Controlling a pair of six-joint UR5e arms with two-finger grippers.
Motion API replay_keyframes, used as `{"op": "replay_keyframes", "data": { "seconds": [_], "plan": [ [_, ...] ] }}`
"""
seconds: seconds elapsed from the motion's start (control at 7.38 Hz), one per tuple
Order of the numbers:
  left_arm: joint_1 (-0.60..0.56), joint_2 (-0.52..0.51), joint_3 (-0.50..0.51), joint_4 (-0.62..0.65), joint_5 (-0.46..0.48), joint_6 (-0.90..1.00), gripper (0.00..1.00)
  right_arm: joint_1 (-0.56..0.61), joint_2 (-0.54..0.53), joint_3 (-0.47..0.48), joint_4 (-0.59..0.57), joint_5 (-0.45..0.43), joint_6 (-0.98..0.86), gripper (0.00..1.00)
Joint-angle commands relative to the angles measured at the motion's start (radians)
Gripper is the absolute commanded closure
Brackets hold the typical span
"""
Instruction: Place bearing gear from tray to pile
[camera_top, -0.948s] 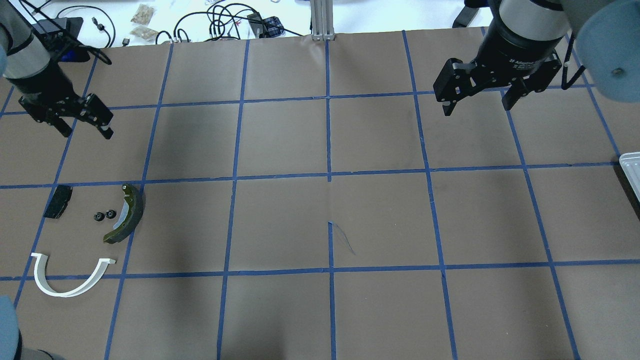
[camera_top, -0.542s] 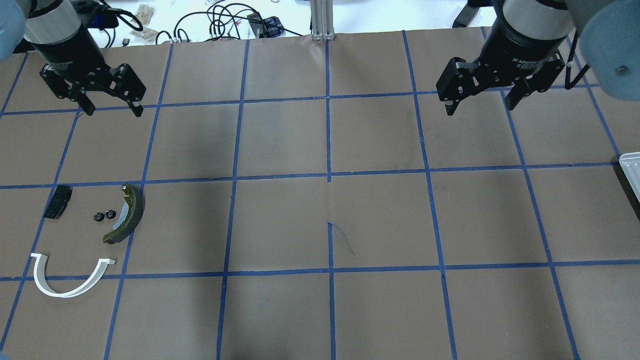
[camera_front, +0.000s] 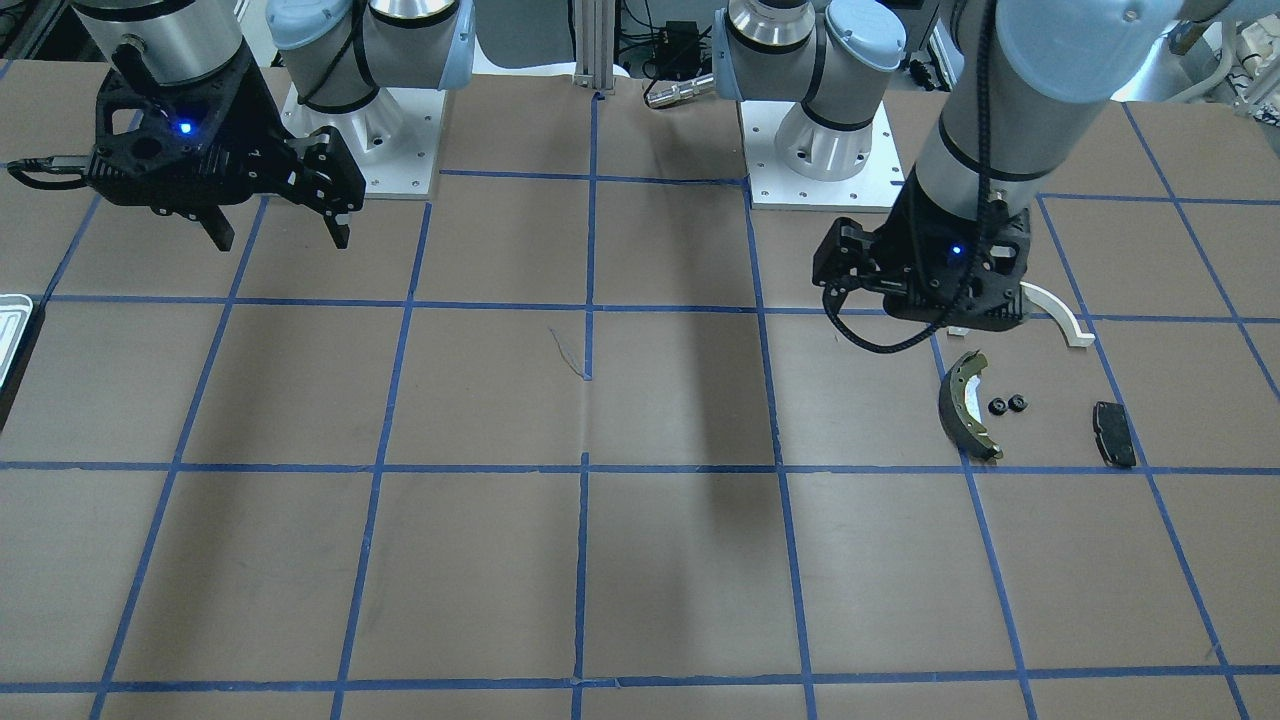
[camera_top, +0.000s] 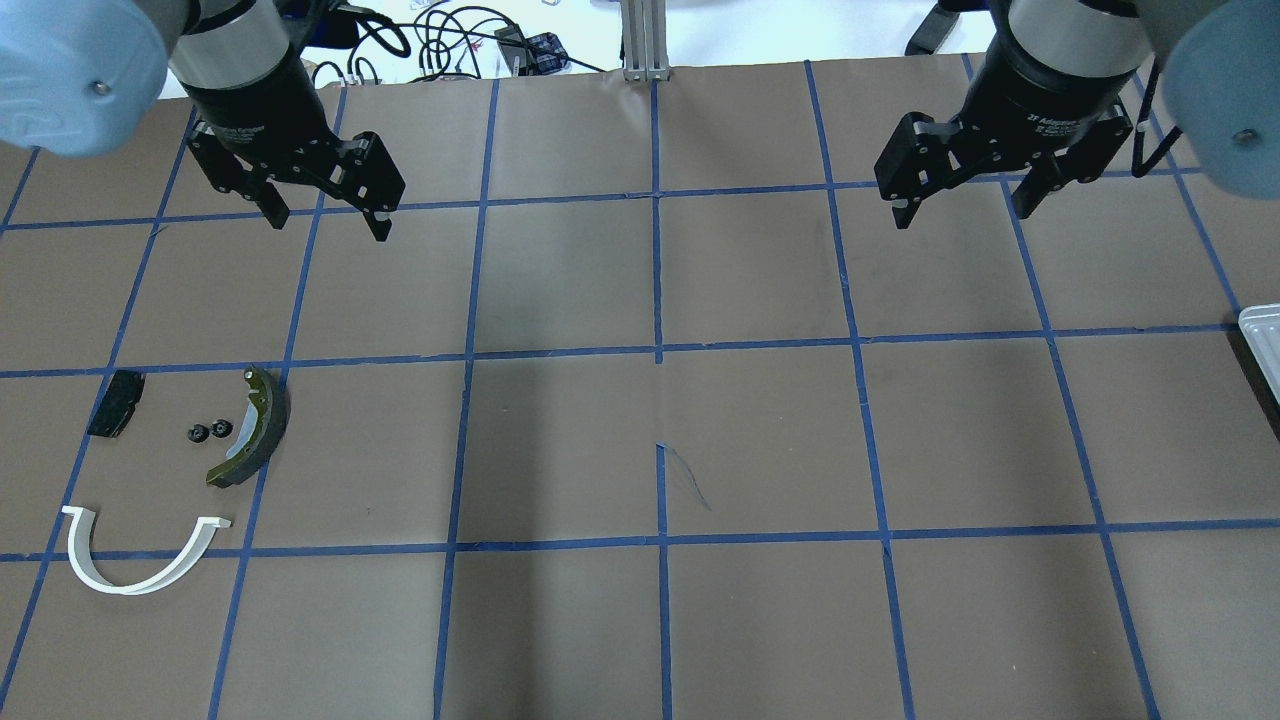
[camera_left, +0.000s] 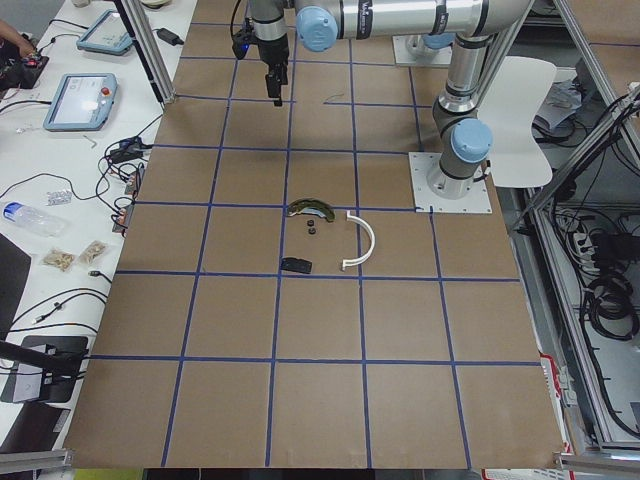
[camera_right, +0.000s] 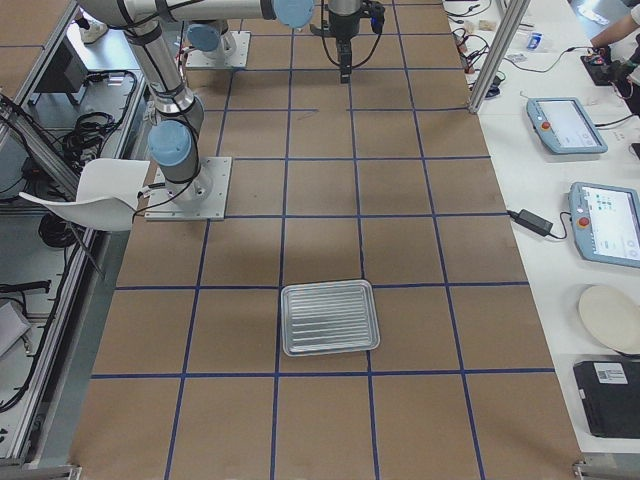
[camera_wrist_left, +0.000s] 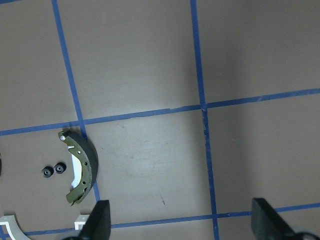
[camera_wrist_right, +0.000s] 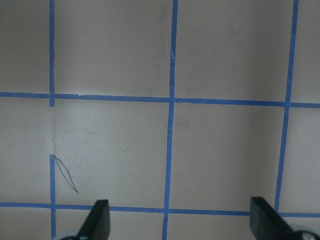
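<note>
Main risk: reaching back to a tray (camera_right: 330, 318) with nothing left on it. Shows only bare ribbed metal in the right-side view, well apart from everything else, so any dive there by the right tool (camera_top: 962, 215) probably closes on air. Hangs high over the far right of the table (camera_top: 760, 440), fingers spread wide, nothing between them. Same for the left tool (camera_top: 328, 225): spread wide, empty, up over the far left, away from the pile (camera_front: 952, 405).

Second risk: disturbing what already lies in that pile. Resting there on the table, a bearing gear (camera_top: 198, 433) and a second gear (camera_top: 221, 429), side by side, touching or almost so, in the hollow of the olive brake shoe (camera_top: 272, 425). Small, round, toothed; likely to roll or skid at a light knock from a descending finger. Awkward to pinch too: little to hold between such broad fingers, easy to squirt out sideways.

As for heading: none to speak of. Round, apparently flat on one face with the bore upward, though too small to be sure; no long axis of its own. Taken as a pair, lined up across the table, from the black pad (camera_top: 115, 403) side toward the brake shoe, with the white half-ring bracket (camera_top: 80, 548) nearer the robot.
</note>
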Motion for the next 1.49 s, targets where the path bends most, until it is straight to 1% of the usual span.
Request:
{"op": "replay_keyframes", "data": {
  "seconds": [0.0,0.68,0.81,1.08,1.35],
  "plan": [
    [-0.031,0.052,-0.047,0.005,-0.049,0.001,0.00,0.000,-0.001,0.000,-0.001,0.000,-0.001,0.00],
    [0.002,0.072,-0.052,0.010,-0.054,0.004,0.00,0.000,-0.001,0.001,-0.001,0.000,0.001,0.00],
    [0.019,0.075,-0.054,0.005,-0.038,0.010,0.00,0.000,-0.001,0.000,-0.001,0.000,-0.001,0.00],
    [0.038,0.081,-0.055,0.004,-0.037,0.011,0.00,0.000,-0.001,0.000,-0.001,0.000,0.001,0.00],
    [0.038,0.098,-0.095,0.016,-0.040,0.007,0.00,0.000,-0.001,0.001,-0.001,0.000,0.001,0.00]
  ]
}}
